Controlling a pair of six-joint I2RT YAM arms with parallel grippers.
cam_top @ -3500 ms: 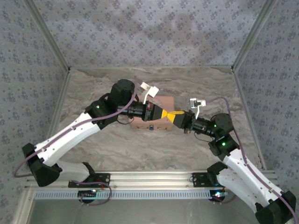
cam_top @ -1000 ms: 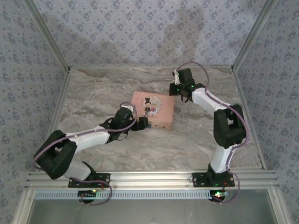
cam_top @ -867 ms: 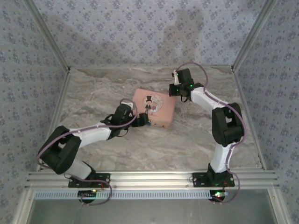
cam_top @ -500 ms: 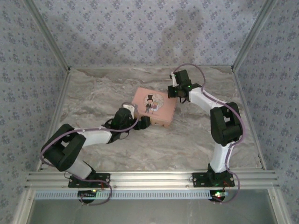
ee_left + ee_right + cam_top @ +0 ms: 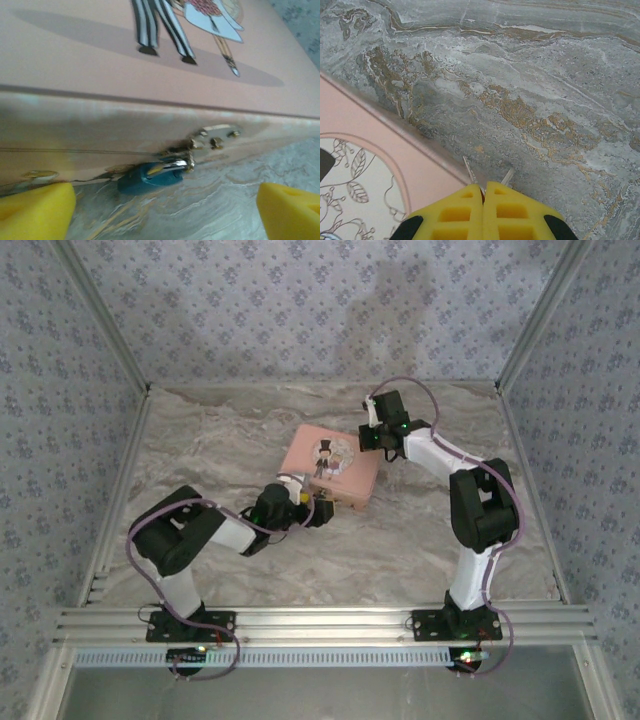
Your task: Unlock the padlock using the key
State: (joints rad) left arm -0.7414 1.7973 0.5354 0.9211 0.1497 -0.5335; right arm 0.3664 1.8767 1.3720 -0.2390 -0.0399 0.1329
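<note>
On the tabletop (image 5: 545, 75), the padlock (image 5: 152, 176) hangs shut on the pink tin (image 5: 150, 85) before your parted left gripper (image 5: 162, 210); your right gripper (image 5: 484, 200) clamps the key (image 5: 468, 171), not yet inserted.

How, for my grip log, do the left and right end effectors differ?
The left end effector is open, with the padlock ahead between its tips; the right end effector is shut, pinching the key. The left faces the clasp side of the tin; the right is at the tin's far edge. Both have yellow fingers.
</note>
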